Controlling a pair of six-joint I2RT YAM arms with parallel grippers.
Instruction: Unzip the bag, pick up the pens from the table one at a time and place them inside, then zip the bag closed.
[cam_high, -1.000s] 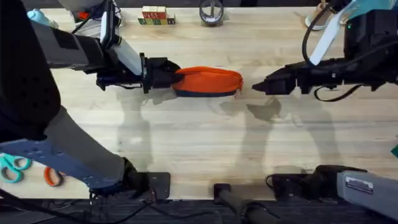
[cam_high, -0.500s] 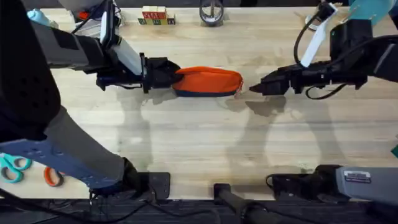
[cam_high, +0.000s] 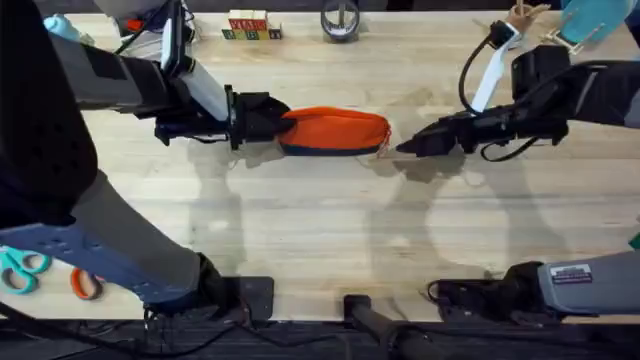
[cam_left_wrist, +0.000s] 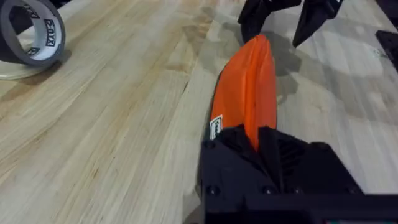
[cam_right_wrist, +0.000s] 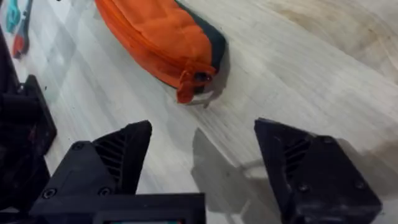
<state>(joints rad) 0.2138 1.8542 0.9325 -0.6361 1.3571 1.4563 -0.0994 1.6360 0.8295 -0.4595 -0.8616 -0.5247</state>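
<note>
- Orange pencil pouch (cam_high: 335, 131) lies lengthwise on the table (cam_high: 300, 230), mid-table, zipper seam up and apparently closed along its length.
- Left hand (cam_high: 262, 118) is clamped on the pouch's left end; in its wrist view the fabric (cam_left_wrist: 249, 81) runs out from between the black fingers.
- Right hand (cam_high: 408, 146) sits just beside the pouch's right end, not touching it. Fingers (cam_right_wrist: 115, 155) spread wide, the gap facing the zipper pull.
- Zipper pull (cam_right_wrist: 194, 84): a small orange tab with a pale ring, hanging off the pouch's right end close to the table.
- Step in hand, by my reading: closing on the pull to open the zipper. No pens seen on the table.
- To do it well: centre the tab between the fingers, come in low enough to catch the tab and not the pouch body, pinch firmly, then draw along the seam toward the left hand.
- Left hand should hold firm as an anchor, or the pouch will likely slide instead of unzipping.
</note>
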